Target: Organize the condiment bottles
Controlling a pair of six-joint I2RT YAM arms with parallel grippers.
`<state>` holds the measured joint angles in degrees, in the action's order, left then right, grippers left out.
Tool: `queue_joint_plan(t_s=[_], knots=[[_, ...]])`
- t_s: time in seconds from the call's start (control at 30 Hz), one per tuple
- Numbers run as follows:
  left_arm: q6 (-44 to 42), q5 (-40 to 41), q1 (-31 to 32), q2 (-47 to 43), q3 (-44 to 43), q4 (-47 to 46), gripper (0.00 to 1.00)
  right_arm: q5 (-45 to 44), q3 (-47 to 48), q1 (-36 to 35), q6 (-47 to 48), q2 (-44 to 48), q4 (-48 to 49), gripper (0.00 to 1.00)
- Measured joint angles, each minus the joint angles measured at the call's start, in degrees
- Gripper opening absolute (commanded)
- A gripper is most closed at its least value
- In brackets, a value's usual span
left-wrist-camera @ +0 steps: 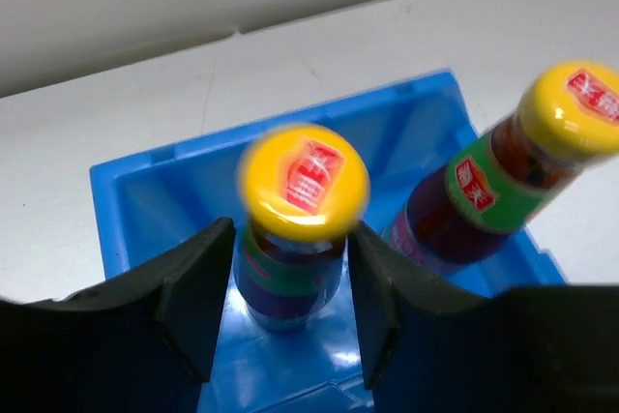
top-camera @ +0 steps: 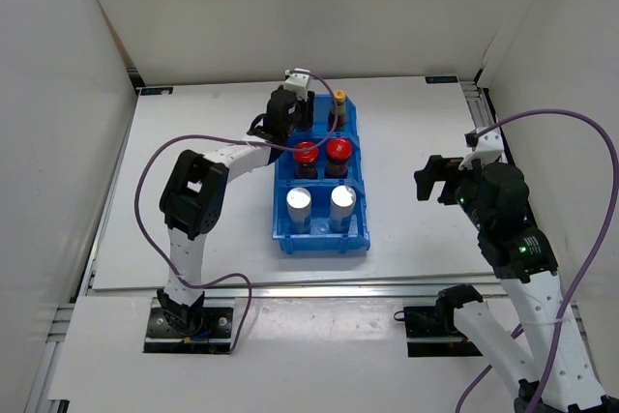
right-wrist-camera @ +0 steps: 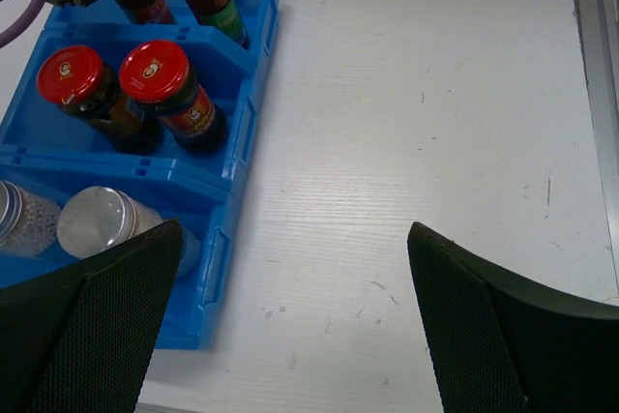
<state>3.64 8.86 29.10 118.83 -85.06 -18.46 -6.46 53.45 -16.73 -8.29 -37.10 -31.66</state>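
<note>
Fingers (left-wrist-camera: 198,287) of my left gripper (left-wrist-camera: 290,253) stand close on either side of a yellow-capped bottle (left-wrist-camera: 305,181) in the far compartment of the blue bin (left-wrist-camera: 145,191); whether they press it I cannot tell. The second yellow-capped bottle (left-wrist-camera: 503,171) stands just beside it, to the right. Two red-lidded jars (top-camera: 306,154) fill the middle compartment, and two silver-topped cylinders (top-camera: 299,202) fill the near one. Right of the bin, my right gripper (right-wrist-camera: 293,249) hangs above the white table (right-wrist-camera: 406,142), jaws spread wide, holding nothing.
</note>
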Motion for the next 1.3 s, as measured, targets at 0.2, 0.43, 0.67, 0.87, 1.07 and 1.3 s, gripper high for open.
queue_joint_plan(t_s=[0.2,0.43,0.67,0.87,1.07,1.3], knots=[[-0.28,1.70,0.00,-0.11,0.35,-5.95,0.84,-0.52,-0.02,-0.66,0.48,-0.13,0.00,1.00],[-2.29,3.54,0.59,-0.22,0.37,-8.17,1.00,-0.70,-0.68,-0.98,1.20,-0.02,0.04,1.00],[-5.73,6.27,1.46,-3.10,-0.81,-7.50,1.00,-3.96,-0.81,-1.05,0.33,-1.03,-0.35,1.00],[-8.24,10.97,1.55,-12.72,-9.73,3.06,1.00,-13.79,7.04,-1.05,-4.37,-12.24,-7.37,1.00],[-8.09,14.86,0.57,-35.93,-6.21,17.38,1.00,-16.37,11.82,-1.07,-8.66,-21.16,-12.26,1.00],[-8.59,21.11,-3.58,-68.35,22.25,29.27,1.00,-8.15,11.56,-1.07,-9.51,-21.18,-11.87,1.00]])
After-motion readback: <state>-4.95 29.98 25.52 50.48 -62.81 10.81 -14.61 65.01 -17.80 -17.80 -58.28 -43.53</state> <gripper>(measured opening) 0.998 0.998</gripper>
